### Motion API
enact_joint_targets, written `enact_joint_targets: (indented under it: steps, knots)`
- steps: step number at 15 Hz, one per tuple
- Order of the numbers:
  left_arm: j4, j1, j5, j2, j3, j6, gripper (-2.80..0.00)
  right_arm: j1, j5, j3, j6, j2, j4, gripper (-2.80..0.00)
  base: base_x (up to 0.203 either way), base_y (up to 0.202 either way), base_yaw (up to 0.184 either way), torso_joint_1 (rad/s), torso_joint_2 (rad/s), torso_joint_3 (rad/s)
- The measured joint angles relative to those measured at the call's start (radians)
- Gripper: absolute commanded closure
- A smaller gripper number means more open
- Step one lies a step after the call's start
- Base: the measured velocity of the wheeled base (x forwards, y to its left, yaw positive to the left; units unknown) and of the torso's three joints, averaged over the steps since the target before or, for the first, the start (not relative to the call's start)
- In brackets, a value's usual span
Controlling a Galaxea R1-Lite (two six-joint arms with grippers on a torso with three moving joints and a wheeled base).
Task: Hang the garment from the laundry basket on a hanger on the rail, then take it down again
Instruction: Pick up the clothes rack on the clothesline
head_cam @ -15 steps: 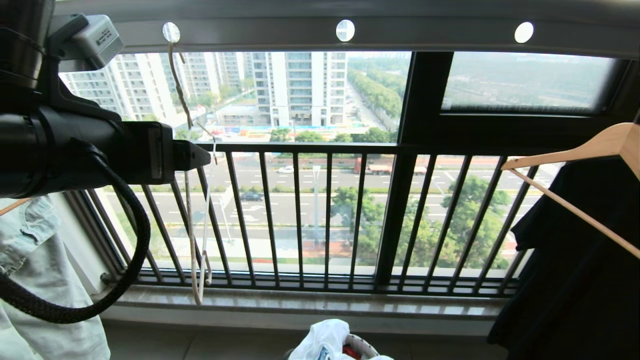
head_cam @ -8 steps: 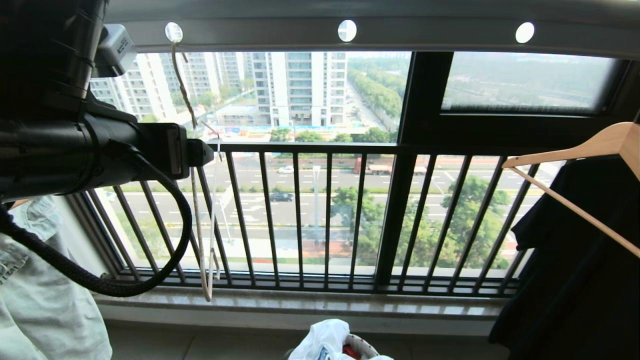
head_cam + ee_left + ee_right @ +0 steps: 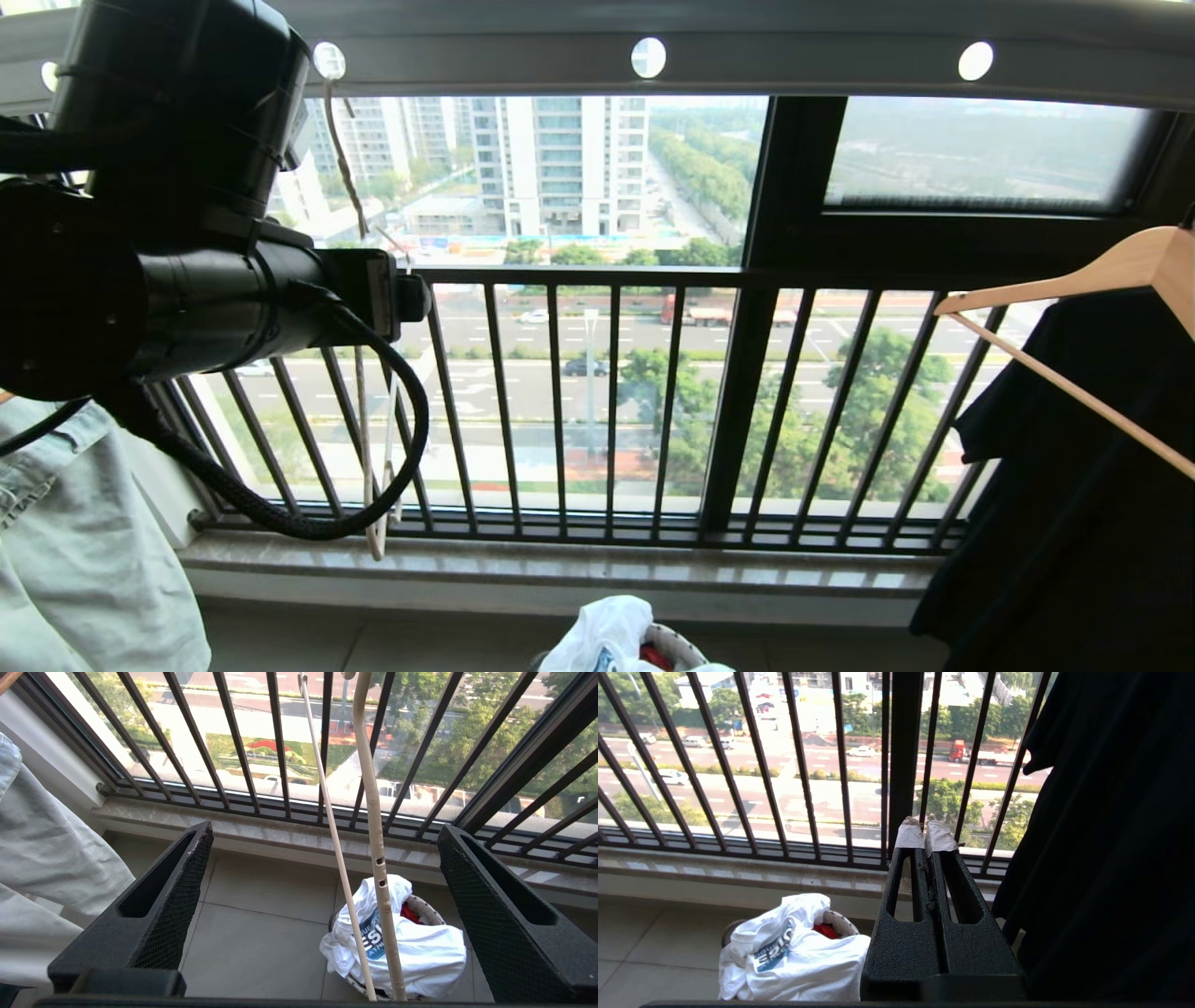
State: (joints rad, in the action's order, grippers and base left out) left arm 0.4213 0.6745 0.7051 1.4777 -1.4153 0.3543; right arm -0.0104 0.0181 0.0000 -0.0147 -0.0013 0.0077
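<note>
My left claw is spread wide around the hanger without touching it. The hanger hooks a hole in the rail at eleven o'clock. The shirt lies heaped in the basket at six. My right claw is pressed together, empty.

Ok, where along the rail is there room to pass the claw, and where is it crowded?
Free: under the rail, between the thin wire hanger and the wooden hanger with its black garment. Crowded: the left end, where the open left claw straddles the wire hanger beside pale denim. Floor tiles left of the basket are bare.
</note>
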Motion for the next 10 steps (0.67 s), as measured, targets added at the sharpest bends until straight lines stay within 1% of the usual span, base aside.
enact_joint_targets:
  steps: [2,5,7,10]
  knots:
    - [0.000,0.002,0.010,0.009,0.004,0.001,-2.80,0.000,0.000,0.000,0.000,0.000,0.000,0.00,0.000,0.000,0.000,0.000,0.00,0.000]
    - [-0.001,0.002,0.044,0.024,0.013,0.006,-2.80,0.000,0.000,0.000,0.000,0.000,0.000,0.00,0.000,0.000,0.000,0.000,0.00,0.000]
    - [0.000,0.002,0.047,0.032,0.013,0.022,-2.80,0.000,0.000,0.000,0.000,0.000,0.000,0.00,0.000,0.000,0.000,0.000,0.00,0.000]
    - [-0.001,0.002,0.048,0.037,0.010,0.025,-2.80,0.000,0.000,0.000,0.000,0.000,0.000,0.00,0.000,0.000,0.000,0.000,0.00,0.000]
